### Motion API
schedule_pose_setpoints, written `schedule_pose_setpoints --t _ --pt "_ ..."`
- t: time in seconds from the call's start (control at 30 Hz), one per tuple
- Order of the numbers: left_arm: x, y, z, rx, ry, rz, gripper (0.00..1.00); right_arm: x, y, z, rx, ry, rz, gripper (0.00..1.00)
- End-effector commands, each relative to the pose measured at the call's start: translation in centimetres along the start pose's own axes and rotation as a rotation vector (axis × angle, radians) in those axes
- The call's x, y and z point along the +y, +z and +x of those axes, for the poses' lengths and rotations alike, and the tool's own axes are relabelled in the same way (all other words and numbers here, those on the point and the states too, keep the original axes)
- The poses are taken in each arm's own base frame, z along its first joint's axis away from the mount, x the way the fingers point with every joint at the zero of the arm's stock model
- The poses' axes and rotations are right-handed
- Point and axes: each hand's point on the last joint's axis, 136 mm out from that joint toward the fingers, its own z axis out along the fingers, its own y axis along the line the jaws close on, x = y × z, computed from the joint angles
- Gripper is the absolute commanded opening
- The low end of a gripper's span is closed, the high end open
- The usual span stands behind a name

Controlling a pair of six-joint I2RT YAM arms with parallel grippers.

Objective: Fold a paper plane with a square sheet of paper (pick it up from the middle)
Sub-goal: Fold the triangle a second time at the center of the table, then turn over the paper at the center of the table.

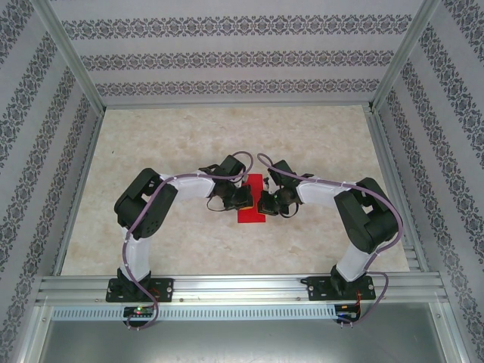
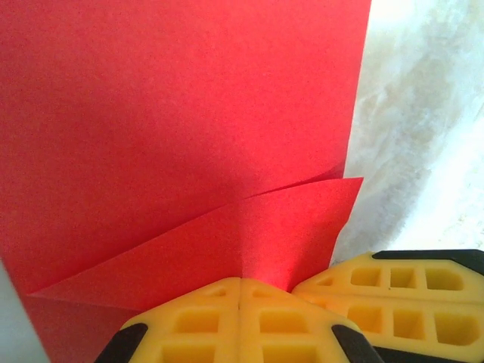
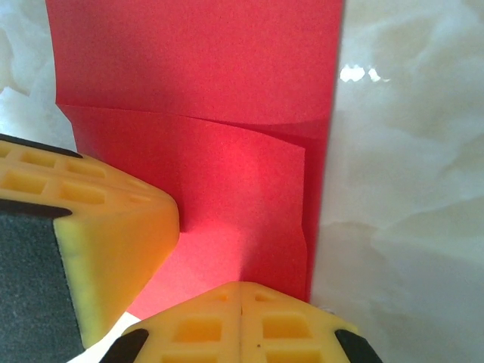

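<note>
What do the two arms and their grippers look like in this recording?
The left arm and right arm have white links, black joints and a lilac cable looped alongside. The fingers are yellow with square recesses and black edges.

red paper (image 1: 249, 216) partly hidden overhead, cut off at wrist views' edges

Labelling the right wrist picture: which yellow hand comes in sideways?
The left hand: a yellow block entering from the left edge, black side showing. The right hand points straight ahead from bottom centre, shut, at the folded red paper sheet.
</note>
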Motion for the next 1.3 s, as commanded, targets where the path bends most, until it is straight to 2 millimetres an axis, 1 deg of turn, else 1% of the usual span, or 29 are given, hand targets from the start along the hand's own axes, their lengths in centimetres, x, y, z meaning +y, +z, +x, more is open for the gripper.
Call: schedule_pose_setpoints --t 0.0,0.17,0.27,0.37,0.43,0.53,0.6,0.67,0.7,0.8,0.93,1.1,1.2,1.27 --pt "5.7 -1.5 -3.5 -0.115 -0.065 -0.192 0.07 -6.3 1.0 4.1 0.129 0.089 0.223 0.0" --pt "6.8 -2.3 -4.7 -0.121 -0.079 -0.18 0.08 -5.8 0.9 3.7 0.114 0.097 0.2 0.01" --pt "6.8 -3.0 -5.4 -0.131 -0.071 -0.173 0.09 -5.4 0.8 3.3 0.103 0.099 0.188 0.01" --pt "6.3 -4.1 -6.2 -0.15 -0.056 -0.157 0.09 -4.4 0.6 2.7 0.081 0.099 0.145 0.02" --pt "5.2 -5.0 -6.6 -0.162 -0.043 -0.118 0.12 -3.1 0.3 1.8 0.053 0.094 0.095 0.03" --pt "2.9 -6.6 -6.9 -0.183 -0.013 -0.057 0.18 -0.1 -1.1 -0.6 -0.022 0.067 0.009 0.06" --pt "1.6 -7.9 -6.9 -0.201 0.0 -0.026 0.26 2.1 -2.7 -2.7 -0.098 0.047 -0.047 0.1" --pt "1.0 -8.7 -6.7 -0.212 -0.003 -0.006 0.34 3.5 -4.4 -4.3 -0.17 0.03 -0.08 0.17" --pt "0.7 -8.9 -6.4 -0.212 -0.004 0.01 0.37 4.0 -5.2 -5.1 -0.205 0.021 -0.091 0.21" --pt "0.3 -9.3 -5.6 -0.211 -0.023 0.056 0.44 4.0 -6.5 -6.6 -0.269 0.003 -0.092 0.27" --pt "0.0 -9.0 -4.1 -0.188 -0.057 0.122 0.5 2.4 -6.4 -7.4 -0.286 -0.021 -0.03 0.37" --pt "-0.7 -7.8 -2.5 -0.15 -0.082 0.191 0.53 1.2 -5.0 -7.7 -0.25 -0.041 -0.009 0.43" --pt "-1.6 -7.1 -1.7 -0.121 -0.075 0.232 0.54 1.5 -3.8 -7.8 -0.215 -0.036 -0.06 0.4" --pt "-1.7 -6.8 -1.5 -0.116 -0.074 0.232 0.55 1.7 -2.9 -7.9 -0.193 -0.026 -0.097 0.38"
